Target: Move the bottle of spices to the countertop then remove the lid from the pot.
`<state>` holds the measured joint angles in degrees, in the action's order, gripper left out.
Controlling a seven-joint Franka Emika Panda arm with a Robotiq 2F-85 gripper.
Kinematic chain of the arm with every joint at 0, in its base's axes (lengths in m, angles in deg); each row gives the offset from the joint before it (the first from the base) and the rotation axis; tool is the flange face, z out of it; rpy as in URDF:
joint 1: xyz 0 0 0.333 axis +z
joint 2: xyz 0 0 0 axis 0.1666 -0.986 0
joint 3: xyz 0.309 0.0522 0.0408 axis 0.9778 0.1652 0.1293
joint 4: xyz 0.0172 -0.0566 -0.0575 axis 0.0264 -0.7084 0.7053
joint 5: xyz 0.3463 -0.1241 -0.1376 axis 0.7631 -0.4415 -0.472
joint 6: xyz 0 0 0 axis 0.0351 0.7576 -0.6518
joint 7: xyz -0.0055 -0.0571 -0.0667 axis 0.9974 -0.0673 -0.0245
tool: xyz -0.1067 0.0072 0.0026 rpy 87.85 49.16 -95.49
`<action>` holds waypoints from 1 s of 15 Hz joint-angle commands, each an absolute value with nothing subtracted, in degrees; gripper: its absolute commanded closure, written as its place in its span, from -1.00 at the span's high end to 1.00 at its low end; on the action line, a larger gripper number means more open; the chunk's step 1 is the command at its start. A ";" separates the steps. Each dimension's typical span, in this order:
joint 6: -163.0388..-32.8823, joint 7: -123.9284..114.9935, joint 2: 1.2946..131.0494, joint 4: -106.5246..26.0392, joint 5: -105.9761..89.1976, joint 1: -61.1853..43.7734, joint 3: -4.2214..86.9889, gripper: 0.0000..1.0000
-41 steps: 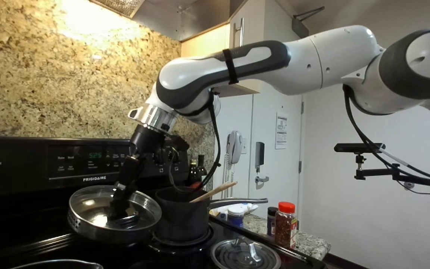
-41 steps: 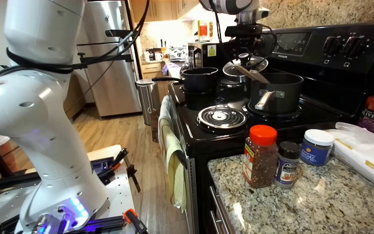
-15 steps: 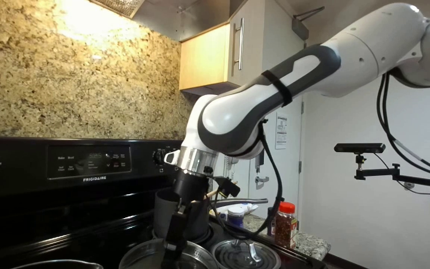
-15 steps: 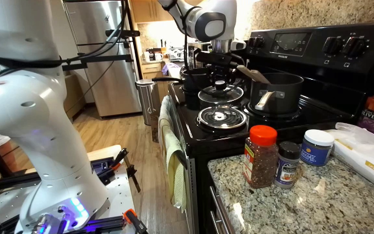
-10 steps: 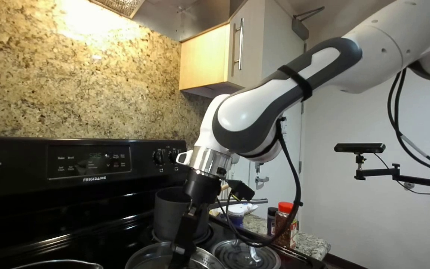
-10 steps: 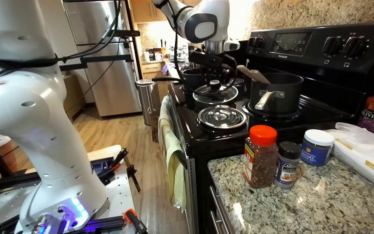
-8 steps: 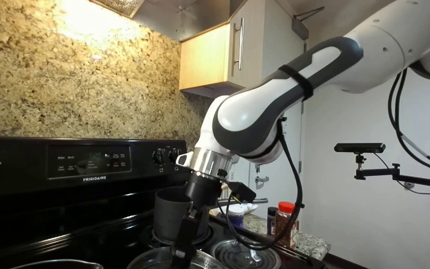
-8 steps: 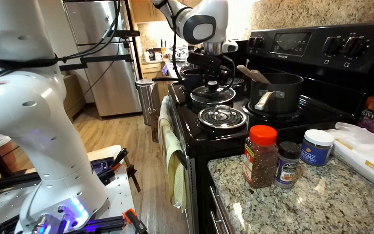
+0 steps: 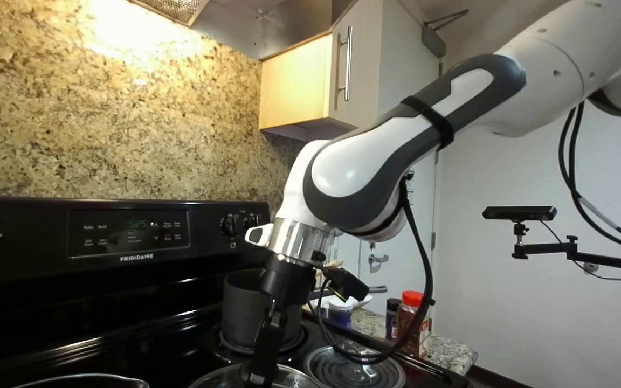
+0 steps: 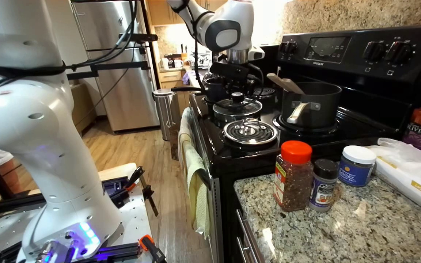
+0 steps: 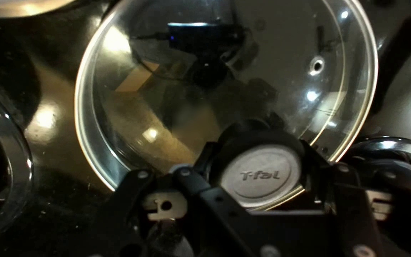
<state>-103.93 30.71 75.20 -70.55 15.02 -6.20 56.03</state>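
Observation:
My gripper (image 11: 257, 151) is shut on the black knob of the wide glass lid (image 11: 280, 53); its fingers stand on both sides of the knob. The lid also shows, roughly level, low over the stove in both exterior views (image 9: 294, 377) (image 10: 243, 109). I cannot tell whether it touches the stove top. The pot's shiny rim (image 9: 81, 378) shows at the bottom left edge of an exterior view. The bottle of spices (image 10: 294, 182) stands upright on the speckled countertop (image 10: 360, 230), apart from my gripper; it also shows behind the arm's cable (image 9: 410, 323).
A dark grey pot (image 10: 313, 109) with a wooden spoon stands on a back burner. A round cover with a metal handle (image 10: 249, 126) lies over a coil burner beside the held lid. A dark-capped shaker (image 10: 323, 186), a blue jar (image 10: 356, 166) and a white package (image 10: 409, 182) stand on the countertop.
The lid, tilted and raised over the back of the stove earlier, has come forward and down with my gripper and is now level. In the last half second it sank slightly. The spice bottle stayed put.

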 commanded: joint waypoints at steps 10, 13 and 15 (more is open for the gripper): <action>-107.00 24.31 72.07 -65.15 8.37 -4.93 55.58 0.88; -107.88 22.07 74.37 -64.67 8.59 -5.20 54.82 1.00; -108.43 19.97 76.50 -64.77 7.77 -5.26 53.89 1.00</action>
<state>-107.02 23.94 72.97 -63.74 9.70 -5.04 54.73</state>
